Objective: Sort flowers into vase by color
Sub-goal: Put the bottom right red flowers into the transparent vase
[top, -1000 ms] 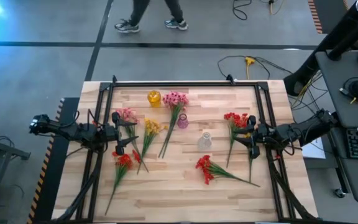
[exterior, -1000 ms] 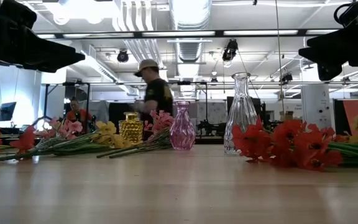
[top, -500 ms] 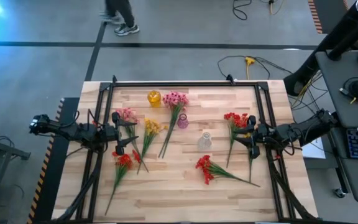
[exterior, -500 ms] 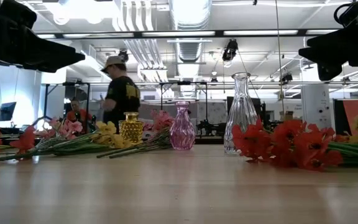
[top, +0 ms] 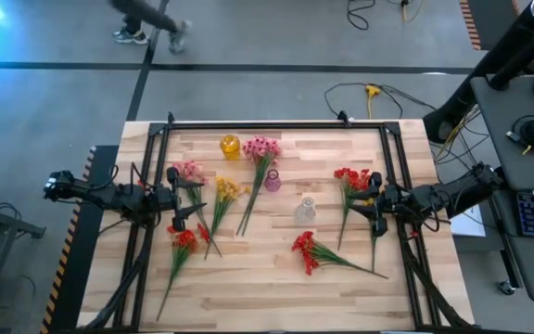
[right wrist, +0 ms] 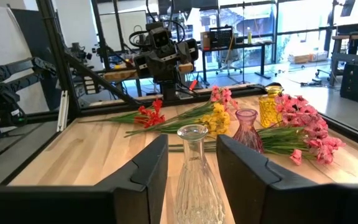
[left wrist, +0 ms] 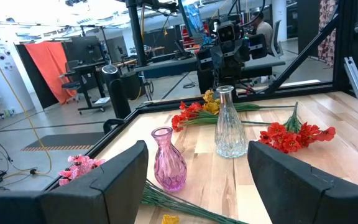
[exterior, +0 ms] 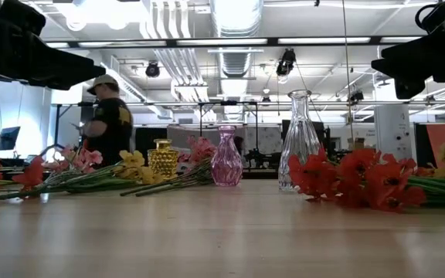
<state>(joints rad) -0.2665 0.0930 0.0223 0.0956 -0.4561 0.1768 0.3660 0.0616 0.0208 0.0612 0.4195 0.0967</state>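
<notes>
The flowers lay flat in loose sprays across the bench, stems running toward its near edge, the pink vase and clear vase standing mid-bench between the part-open left tool and part-open right tool, each hovering empty over sprays by its side edge.

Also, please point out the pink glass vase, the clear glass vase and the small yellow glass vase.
pink glass vase (exterior: 226,164): low view, on its round belly.
clear glass vase (exterior: 300,147): low view, on its body.
small yellow glass vase (top: 230,145): high view, on its top.
</notes>
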